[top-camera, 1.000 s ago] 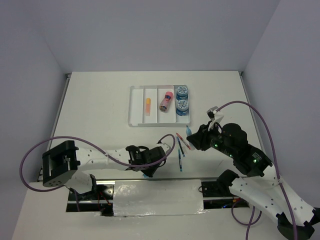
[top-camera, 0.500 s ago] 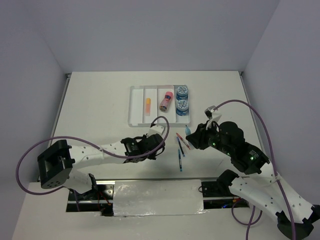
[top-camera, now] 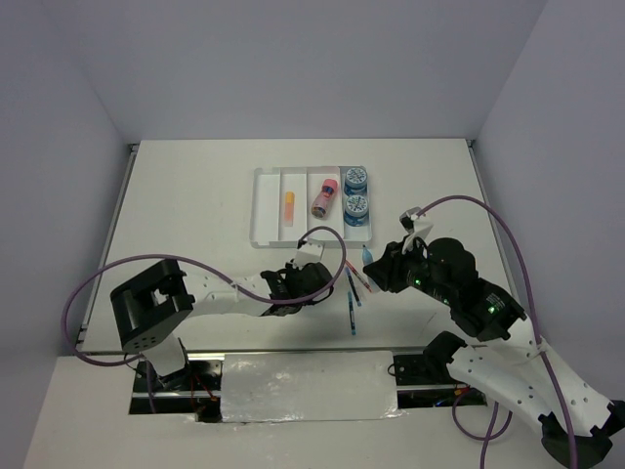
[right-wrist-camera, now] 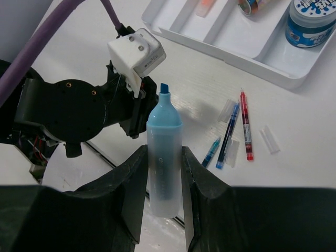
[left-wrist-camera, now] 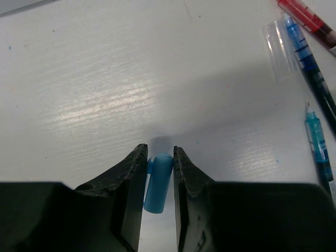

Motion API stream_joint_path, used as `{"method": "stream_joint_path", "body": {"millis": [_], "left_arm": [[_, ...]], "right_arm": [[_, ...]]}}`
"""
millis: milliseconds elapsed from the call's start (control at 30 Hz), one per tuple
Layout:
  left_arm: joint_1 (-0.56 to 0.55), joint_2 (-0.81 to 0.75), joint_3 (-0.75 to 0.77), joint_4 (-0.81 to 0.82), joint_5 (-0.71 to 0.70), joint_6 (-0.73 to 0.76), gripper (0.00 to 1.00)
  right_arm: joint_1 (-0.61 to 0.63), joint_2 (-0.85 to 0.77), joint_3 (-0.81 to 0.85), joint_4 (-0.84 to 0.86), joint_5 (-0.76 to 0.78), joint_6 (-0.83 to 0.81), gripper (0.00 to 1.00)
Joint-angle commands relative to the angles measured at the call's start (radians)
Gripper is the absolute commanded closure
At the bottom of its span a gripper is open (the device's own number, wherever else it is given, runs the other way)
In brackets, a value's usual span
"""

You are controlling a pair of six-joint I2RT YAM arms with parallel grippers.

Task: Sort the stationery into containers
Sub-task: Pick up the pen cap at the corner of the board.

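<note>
Highlighter, uncapped, clamped in the right gripper toward the tabletop's near edge, points its tip up, well above and to the right of the left gripper, whose jaws pinch a light-blue cylinder, seemingly its cap.

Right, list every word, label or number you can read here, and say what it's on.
No text can be read.
blue roll: white print on the lid, too blurred to read.
other blue roll: lid print too small to read.
light-blue marker: no legible text on the barrel.
blue pen: dark bands only, no characters legible.
</note>
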Motion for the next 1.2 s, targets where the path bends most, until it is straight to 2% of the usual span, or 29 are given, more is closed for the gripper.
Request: {"method": "stream_joint_path", "body": {"millis": [0, 67, 267, 367, 567, 867, 1000, 1033, 1167], "left_arm": [[0.004, -0.001, -0.002, 0.08, -0.016, -0.04, 0.77], [0.005, 0.005, -0.001, 0.074, -0.011, -0.046, 0.74], [0.007, 0.007, -0.012, 0.057, 0.015, -0.049, 0.42], [0.01, 0.001, -0.028, 0.051, 0.023, -0.058, 0.33], [0.019, -0.03, -0.07, 0.072, 0.053, -0.04, 0.34], [0.096, -0.031, -0.068, 0.088, 0.162, 0.093, 0.35], [0.097, 0.034, 0.017, 0.009, 0.182, 0.143, 0.42], [0.096, 0.038, 0.022, 0.002, 0.198, 0.144, 0.48], [0.094, 0.018, -0.007, 0.011, 0.23, 0.129, 0.47]], "right_arm": [[-0.005, -0.012, 0.002, 0.038, 0.016, -0.019, 1.0], [-0.006, -0.012, 0.002, 0.038, 0.013, -0.019, 1.0], [-0.005, -0.014, 0.0, 0.04, 0.011, -0.017, 1.0], [-0.005, -0.02, 0.005, 0.035, 0.013, -0.017, 1.0], [-0.006, -0.023, 0.015, 0.025, 0.014, -0.02, 1.0], [-0.005, -0.019, 0.02, 0.025, 0.005, -0.022, 1.0], [-0.006, -0.014, 0.022, 0.026, 0.002, -0.022, 1.0], [-0.006, -0.012, 0.023, 0.026, 0.002, -0.022, 1.0], [-0.006, -0.015, 0.026, 0.022, 0.008, -0.025, 1.0]]}}
